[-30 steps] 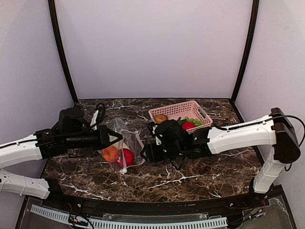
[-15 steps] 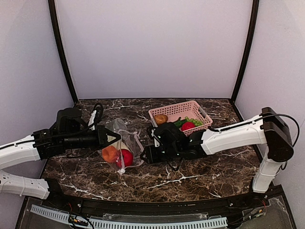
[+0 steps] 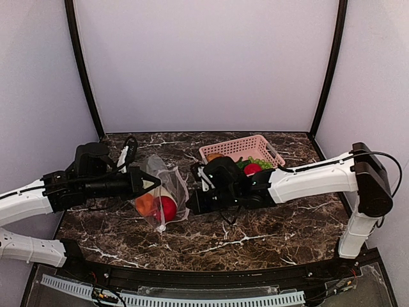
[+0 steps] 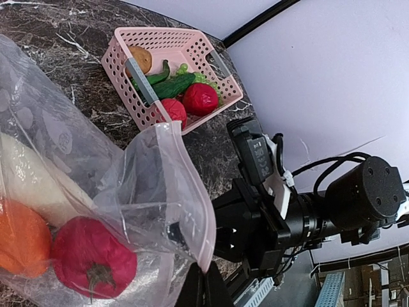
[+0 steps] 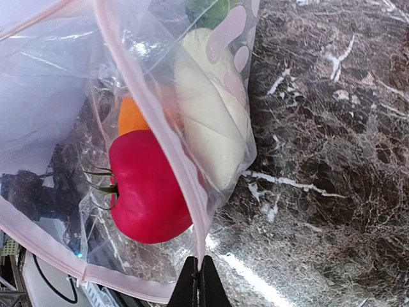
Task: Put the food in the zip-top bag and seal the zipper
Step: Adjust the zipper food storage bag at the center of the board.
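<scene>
Clutter first: a pink basket (image 3: pixel 233 143) stands at the far side of the table (image 3: pixel 255 236), just behind the right arm (image 3: pixel 307 179), which lies across the marble in front of it. In it I count two red pieces (image 4: pixel 200 98), two long green vegetables, one bunch of green grapes (image 4: pixel 190 72) and one brown piece (image 4: pixel 140 59). The bag (image 3: pixel 167 182) is left of centre, stretched between the two arms with its mouth edge up; I can't tell whether its lower end rests on the table. Inside I count one tomato (image 5: pixel 150 192), one orange (image 5: pixel 131 115), one white vegetable (image 5: pixel 211 121) and a green piece (image 5: pixel 211 9) at the top. My left claw (image 4: pixel 204 291) is pinched tight on the bag's rim at its left side. My right claw (image 5: pixel 199 288) is closed to a sliver on the zip strip (image 5: pixel 160 160), which runs straight into the fingertips. The claws are near each other, with only the bag's width between them. Bare marble lies in front of the bag toward the near edge and to the right; the walls (image 3: pixel 204 64) close off the back and both sides.
</scene>
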### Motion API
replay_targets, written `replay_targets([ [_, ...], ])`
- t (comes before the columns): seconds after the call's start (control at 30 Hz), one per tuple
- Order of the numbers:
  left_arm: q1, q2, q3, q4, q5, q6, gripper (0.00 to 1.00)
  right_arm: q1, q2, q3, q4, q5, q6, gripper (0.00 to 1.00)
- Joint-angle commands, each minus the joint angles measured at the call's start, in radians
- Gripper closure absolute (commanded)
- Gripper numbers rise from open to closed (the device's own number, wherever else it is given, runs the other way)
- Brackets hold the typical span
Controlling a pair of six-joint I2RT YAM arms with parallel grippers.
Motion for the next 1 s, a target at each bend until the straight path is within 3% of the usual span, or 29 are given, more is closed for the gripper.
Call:
replay_targets([
  [0.0,0.028,-0.015,0.14,-0.087,-0.005,0.097,0.99,-0.004,-0.112,0.081,-0.02,0.005,-0.048,1.0],
  [0.17,0.094,0.022,0.382,-0.248,0.021,0.209,0.99,-0.003,-0.233,0.174,-0.085,0.042,-0.125,1.0],
  [0.3,0.112,0.048,0.485,-0.297,0.029,0.257,0.99,-0.002,-0.308,0.206,-0.097,0.083,-0.174,1.0],
  [0.73,0.116,0.073,0.362,-0.242,0.085,0.197,0.99,-0.002,-0.328,0.178,-0.081,0.059,-0.134,1.0],
  [0.83,0.117,0.073,0.346,-0.25,0.089,0.195,0.82,-0.003,-0.305,0.186,-0.115,0.108,-0.1,1.0],
  [0.93,0.116,0.071,0.335,-0.275,0.111,0.196,0.54,-0.003,-0.292,0.187,-0.126,0.138,-0.083,1.0],
  [0.97,0.116,0.068,0.33,-0.276,0.122,0.193,0.49,-0.003,-0.285,0.189,-0.126,0.142,-0.081,1.0],
])
